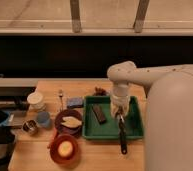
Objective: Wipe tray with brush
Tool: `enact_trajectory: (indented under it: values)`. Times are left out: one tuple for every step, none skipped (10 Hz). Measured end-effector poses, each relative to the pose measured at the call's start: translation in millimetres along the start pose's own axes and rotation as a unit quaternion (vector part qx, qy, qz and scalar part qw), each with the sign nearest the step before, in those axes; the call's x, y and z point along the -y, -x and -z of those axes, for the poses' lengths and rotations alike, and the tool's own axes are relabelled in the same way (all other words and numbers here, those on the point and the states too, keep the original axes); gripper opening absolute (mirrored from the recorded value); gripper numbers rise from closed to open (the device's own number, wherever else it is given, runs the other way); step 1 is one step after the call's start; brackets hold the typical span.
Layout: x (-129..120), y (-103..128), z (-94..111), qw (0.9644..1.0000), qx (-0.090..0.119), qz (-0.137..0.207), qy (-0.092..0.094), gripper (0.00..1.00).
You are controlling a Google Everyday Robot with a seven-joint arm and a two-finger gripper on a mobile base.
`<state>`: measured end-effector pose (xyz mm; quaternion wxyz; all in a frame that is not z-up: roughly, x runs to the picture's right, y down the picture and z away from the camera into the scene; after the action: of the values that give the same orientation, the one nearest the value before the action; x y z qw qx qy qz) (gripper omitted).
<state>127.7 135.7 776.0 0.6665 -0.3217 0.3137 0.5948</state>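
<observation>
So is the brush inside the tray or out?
Partly: the brush runs from the pincer across the tray, its end poking past the front rim.

tray [107, 128] green | brush [122, 136] black | block [99, 114] dark brown | sponge [75, 102] blue | jaws white, over tray

I count one tray [136, 125], one brush [122, 137] clamped in my one gripper [119, 112] over the tray's middle, one dark block [99, 113] and one blue sponge [75, 102]. Beside them: two bowls [78, 129], two cups [36, 100], one fork [61, 96], one small tin [30, 127].
</observation>
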Motion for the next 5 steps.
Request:
enact_trajectory:
  values:
    - [-17,2,-3,0.9999,-0.005,0.01,0.001,0.0]
    - [-27,0,-5,0.9998,-0.008,0.016,0.002,0.0]
    - [-35,-7,-4,0.9997,-0.007,0.021,0.004,0.0]
    - [-37,-14,-2,0.9997,-0.005,0.022,0.004,0.0]
    - [-34,-23,0,0.9998,-0.003,0.021,0.003,0.0]
